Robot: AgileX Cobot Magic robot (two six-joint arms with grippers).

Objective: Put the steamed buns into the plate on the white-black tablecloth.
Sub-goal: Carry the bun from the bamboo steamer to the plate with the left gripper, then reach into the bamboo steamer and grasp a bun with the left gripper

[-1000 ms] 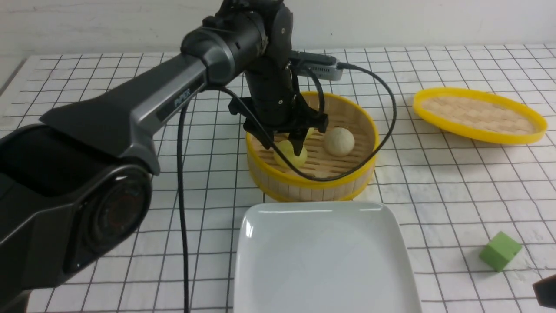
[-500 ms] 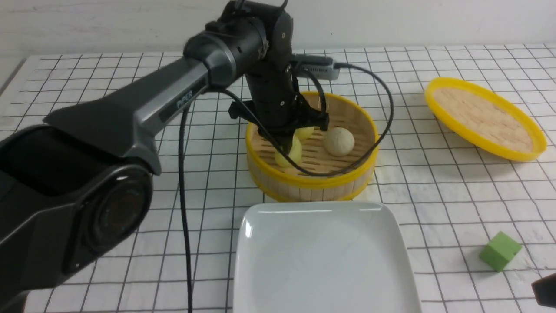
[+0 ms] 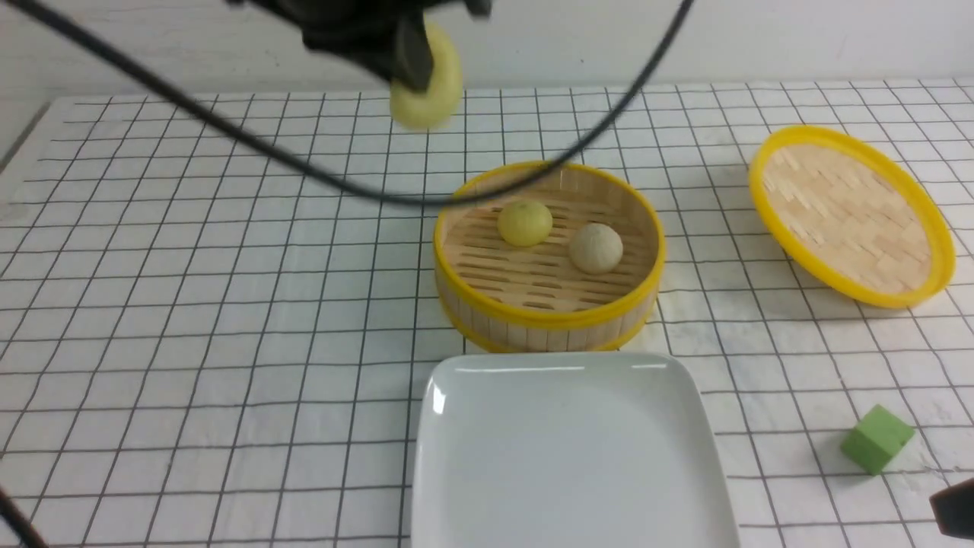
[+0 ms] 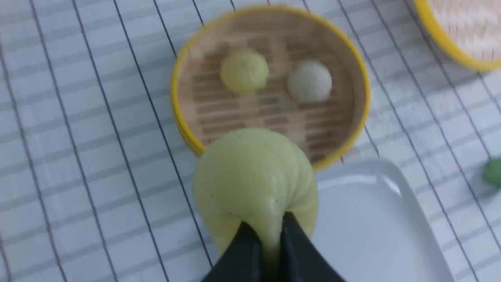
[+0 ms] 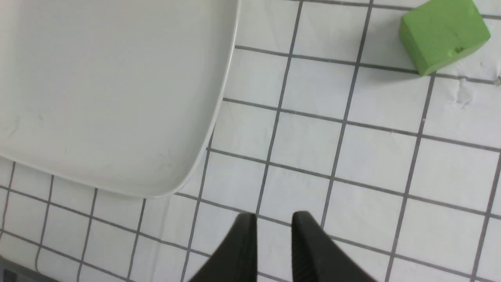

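Squeezing: the left gripper (image 4: 270,225) is closed tight on the held yellow bun (image 4: 254,176). Its two black fingers (image 4: 242,254) pinch the bun so hard that it looks squashed.
Held bun's place: up in the air. It does not touch the cloth, the steamer or the plate. In the front view it shows near the top, to the left of the steamer.
Steamer: the round steamer (image 3: 548,320) with the yellow rim sits on the cloth just behind the plate.
Buns inside: the other yellow bun (image 3: 525,222) and the beige bun (image 3: 596,248) lie side by side in the steamer, close but apart.
Plate: the big white plate (image 3: 571,457) is on the cloth at the front. No bun is on it.
Cloth: the white cloth (image 3: 190,304) with thin black squares covers the table.
Right gripper: the right gripper (image 5: 274,243) is low over the cloth near a corner of the plate. Its fingers are a little apart with nothing between them.
Lid: the woven lid (image 3: 848,217) with the yellow rim is well to the right of the steamer.
Green cube: the green cube (image 3: 875,439) sits on the cloth to the right of the plate.
Cable: a black cable (image 3: 304,164) hangs across the top of the front view.
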